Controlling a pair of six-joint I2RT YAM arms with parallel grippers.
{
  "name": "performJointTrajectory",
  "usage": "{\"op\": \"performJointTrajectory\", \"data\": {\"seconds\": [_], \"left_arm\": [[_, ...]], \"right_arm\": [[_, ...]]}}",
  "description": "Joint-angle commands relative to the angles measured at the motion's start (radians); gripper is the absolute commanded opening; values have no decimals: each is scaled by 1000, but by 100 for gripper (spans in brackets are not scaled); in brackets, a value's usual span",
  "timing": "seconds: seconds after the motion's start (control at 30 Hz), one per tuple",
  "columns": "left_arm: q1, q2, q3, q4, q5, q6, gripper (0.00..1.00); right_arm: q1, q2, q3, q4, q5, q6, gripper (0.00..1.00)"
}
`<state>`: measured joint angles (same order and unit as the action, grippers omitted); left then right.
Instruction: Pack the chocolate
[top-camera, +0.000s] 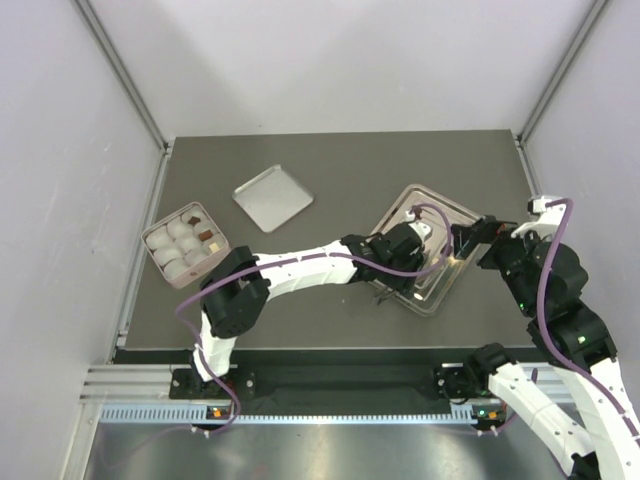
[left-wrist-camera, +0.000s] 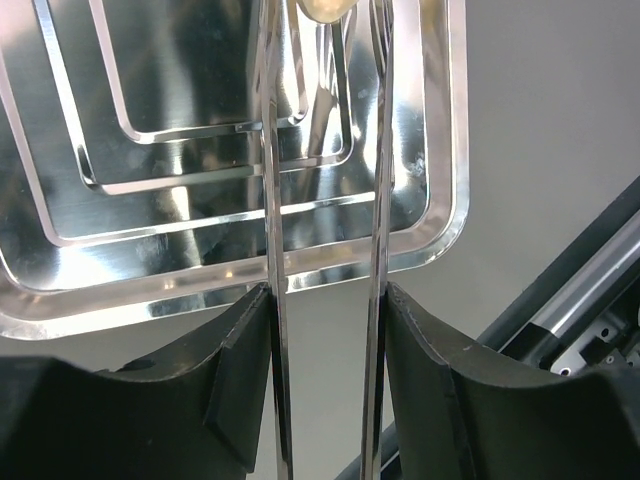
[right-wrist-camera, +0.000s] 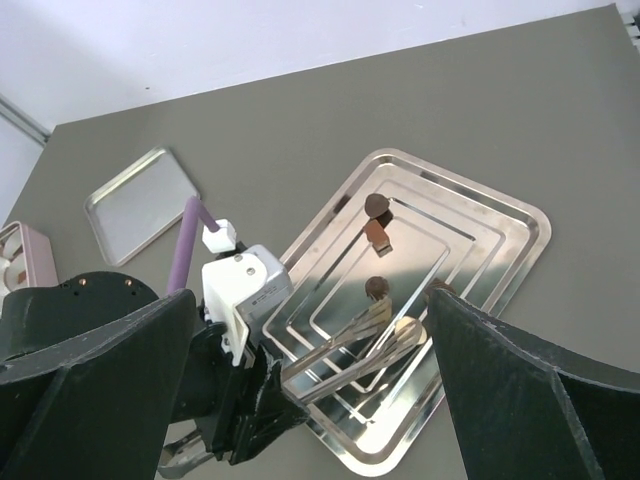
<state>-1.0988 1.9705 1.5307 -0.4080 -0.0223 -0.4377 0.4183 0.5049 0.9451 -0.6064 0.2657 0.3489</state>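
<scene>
While the left hand (left-wrist-camera: 325, 295) clamps its black fingers on the two blades of a pair of tongs (left-wrist-camera: 272, 200), a cream-white chocolate (left-wrist-camera: 325, 8) sits between the tong tips at the top edge of the left wrist view. Whether the tips already pinch it or only bracket it cannot be told.

The blades are thin, springy polished steel and the piece looks rounded and smooth. The pickup therefore likely calls for a slow, even squeeze with the tips level, so that the sweet does not squirt out sideways. It should probably be lifted straight up before any swing.

Beneath it lies a mirror-bright steel tray (left-wrist-camera: 150, 290), its floor pressed in stepped rectangles that look slick. The right hand (right-wrist-camera: 312, 298) hangs over the tray with its fingers spread wide, gripping nothing.

Three dark pieces (right-wrist-camera: 377, 205) (right-wrist-camera: 379, 235) (right-wrist-camera: 377, 288), small and blocky to rounded, line up toward the tray's middle in the right wrist view.

Farther off, at the left of the overhead view, a pink box (top-camera: 203, 266) holds white paper cups (top-camera: 170, 245), some already with brown pieces in them. That makes it the likely destination. A small flat metal tray (top-camera: 272, 197) lies beside it on the matte grey counter (top-camera: 350, 170).
</scene>
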Motion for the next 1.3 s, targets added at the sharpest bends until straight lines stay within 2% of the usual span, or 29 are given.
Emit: {"op": "performJointTrajectory", "data": {"seconds": [0.0, 0.93, 1.27], "left_arm": [[-3, 11, 40, 58, 7, 17, 50], [-29, 44, 51, 55, 13, 37, 47], [-38, 19, 48, 41, -22, 36, 40]], "right_arm": [[13, -6, 34, 4, 1, -8, 100], [14, -9, 23, 5, 4, -7, 100], [14, -16, 20, 4, 1, -1, 100]]}}
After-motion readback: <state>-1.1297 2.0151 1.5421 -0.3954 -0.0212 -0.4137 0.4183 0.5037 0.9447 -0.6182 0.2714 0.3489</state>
